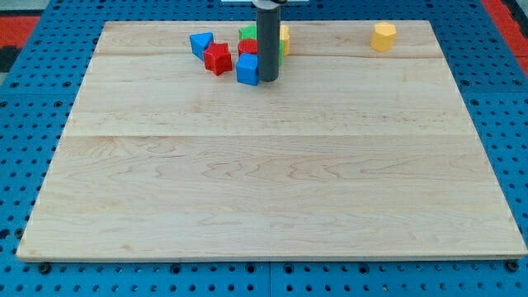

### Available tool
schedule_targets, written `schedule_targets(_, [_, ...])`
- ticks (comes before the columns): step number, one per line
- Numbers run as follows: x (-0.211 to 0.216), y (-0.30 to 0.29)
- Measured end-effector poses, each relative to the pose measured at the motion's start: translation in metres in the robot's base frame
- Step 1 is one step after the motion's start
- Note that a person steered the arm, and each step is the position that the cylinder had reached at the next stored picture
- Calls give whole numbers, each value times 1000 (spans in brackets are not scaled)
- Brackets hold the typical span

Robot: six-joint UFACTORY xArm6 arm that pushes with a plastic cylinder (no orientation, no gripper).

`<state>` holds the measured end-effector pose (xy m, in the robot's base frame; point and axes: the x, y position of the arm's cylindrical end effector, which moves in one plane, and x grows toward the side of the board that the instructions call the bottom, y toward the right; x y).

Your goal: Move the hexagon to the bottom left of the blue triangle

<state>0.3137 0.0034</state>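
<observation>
A yellow hexagon [384, 36] lies alone near the view's top right of the wooden board. A blue triangle [200, 43] lies at the top, left of centre, at the left end of a cluster. A red star [218, 58] touches its lower right. A blue cube [247, 69] sits beside my rod. My tip [269, 79] rests on the board just right of the blue cube, far to the left of the hexagon. Behind the rod, a red block [247, 48], a green block [247, 34] and a yellow block [284, 37] are partly hidden.
The wooden board [272, 181] lies on a blue perforated table [33, 124]. A red surface [25, 25] shows at the view's top left and top right corners.
</observation>
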Motion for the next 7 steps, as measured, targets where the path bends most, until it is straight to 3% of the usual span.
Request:
schedule_targets(1, [-3,23])
schedule_targets(3, [-9,264])
schedule_targets(4, [-47,334])
schedule_targets(5, [-74,340])
schedule_targets(7, [-103,249])
